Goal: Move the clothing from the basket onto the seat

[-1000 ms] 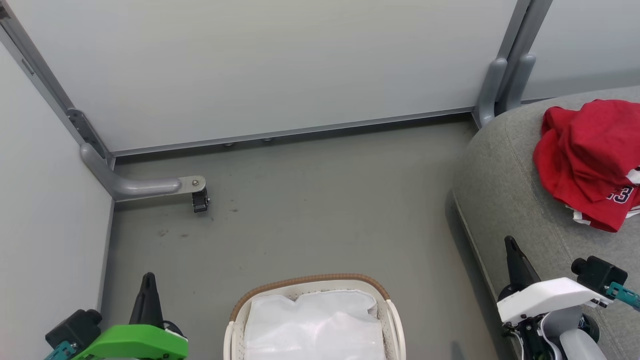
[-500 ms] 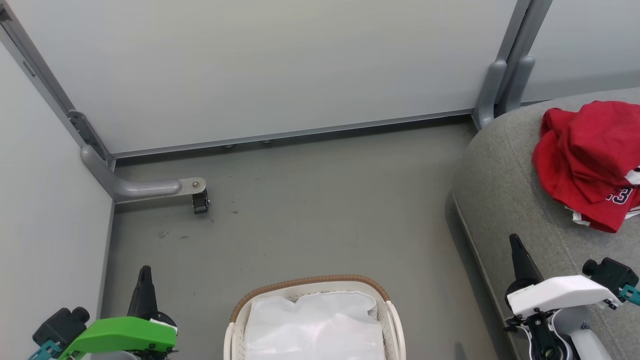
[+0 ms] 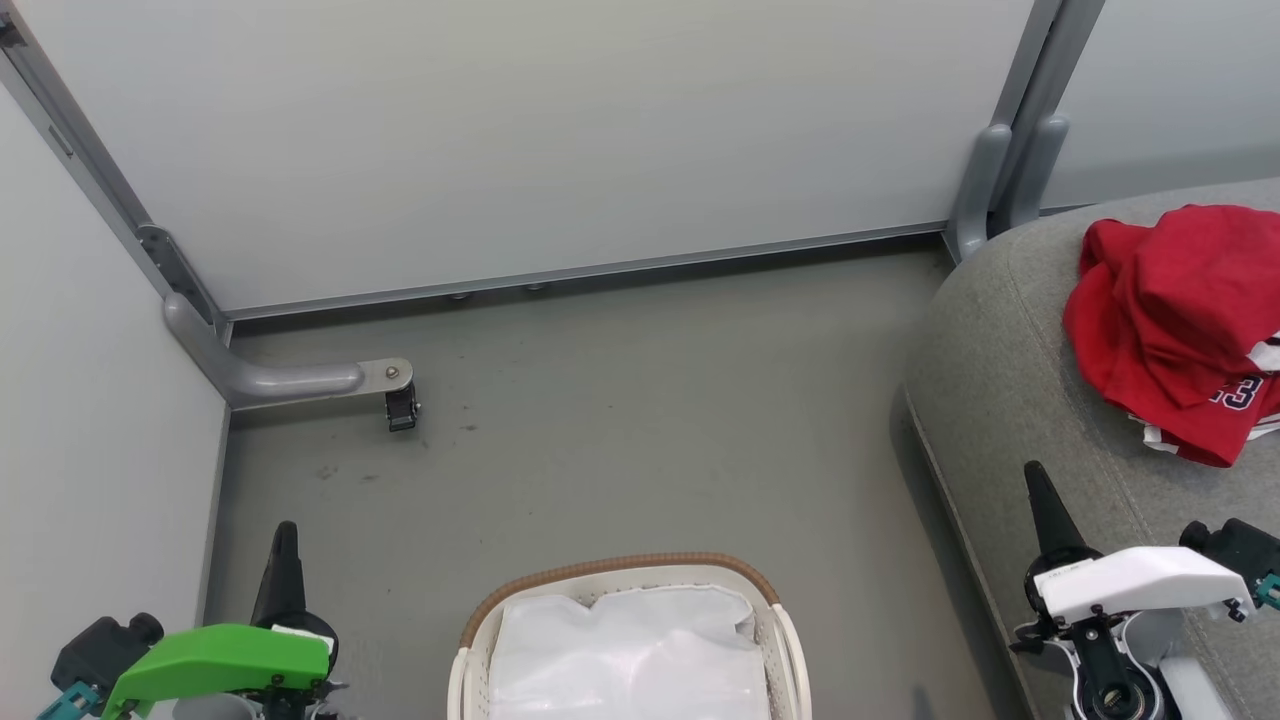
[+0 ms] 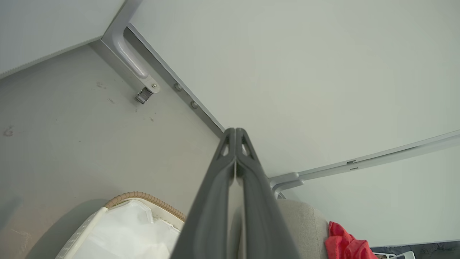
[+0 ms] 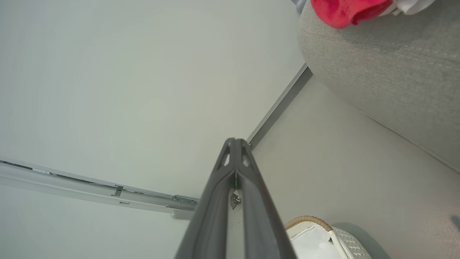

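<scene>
Red clothing (image 3: 1175, 320) on seat (image 3: 1010, 400); basket (image 3: 620, 572) shows white liner (image 3: 630, 650), no red.
Both grippers closed tight, empty. Clothing heap lies fwd-right of right gripper (image 3: 1035, 475), the nearer arm; long axis unclear, cut by frame edge. Left gripper (image 3: 284, 535) is across the basket, well apart. Vs 1 s ago: both arms have slid outward toward frame corners, clothing unmoved. Task looks done.
</scene>
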Robot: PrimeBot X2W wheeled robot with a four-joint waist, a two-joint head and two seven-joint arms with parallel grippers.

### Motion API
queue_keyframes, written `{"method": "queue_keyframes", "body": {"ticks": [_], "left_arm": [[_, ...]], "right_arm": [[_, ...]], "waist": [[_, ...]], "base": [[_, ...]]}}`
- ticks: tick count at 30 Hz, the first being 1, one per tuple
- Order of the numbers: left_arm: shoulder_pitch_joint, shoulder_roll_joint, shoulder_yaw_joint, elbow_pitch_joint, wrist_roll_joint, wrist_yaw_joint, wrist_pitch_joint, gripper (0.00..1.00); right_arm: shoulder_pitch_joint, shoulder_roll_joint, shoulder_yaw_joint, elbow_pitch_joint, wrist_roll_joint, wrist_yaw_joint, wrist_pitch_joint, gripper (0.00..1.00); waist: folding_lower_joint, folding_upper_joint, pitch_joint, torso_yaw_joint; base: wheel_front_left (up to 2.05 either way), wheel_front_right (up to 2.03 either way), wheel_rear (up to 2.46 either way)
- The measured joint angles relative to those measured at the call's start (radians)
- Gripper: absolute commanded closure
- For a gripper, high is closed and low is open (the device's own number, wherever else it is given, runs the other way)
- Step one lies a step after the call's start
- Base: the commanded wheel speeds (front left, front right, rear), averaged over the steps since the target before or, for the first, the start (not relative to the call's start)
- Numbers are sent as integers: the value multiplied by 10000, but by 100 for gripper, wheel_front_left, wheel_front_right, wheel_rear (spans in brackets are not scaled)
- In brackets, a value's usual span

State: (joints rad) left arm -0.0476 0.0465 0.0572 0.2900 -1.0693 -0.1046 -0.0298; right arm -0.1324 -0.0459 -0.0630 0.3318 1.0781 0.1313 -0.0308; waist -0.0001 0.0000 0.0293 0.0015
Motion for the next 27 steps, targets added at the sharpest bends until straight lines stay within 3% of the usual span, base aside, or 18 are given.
{"method": "queue_keyframes", "body": {"ticks": [27], "left_arm": [[-245, 4, 263, -224, -2535, -104, 663, 100]], "right_arm": [[104, -4, -242, -393, 2485, 0, 673, 100]], "waist": [[1, 0, -105, -6]], "base": [[0, 0, 0]]}}
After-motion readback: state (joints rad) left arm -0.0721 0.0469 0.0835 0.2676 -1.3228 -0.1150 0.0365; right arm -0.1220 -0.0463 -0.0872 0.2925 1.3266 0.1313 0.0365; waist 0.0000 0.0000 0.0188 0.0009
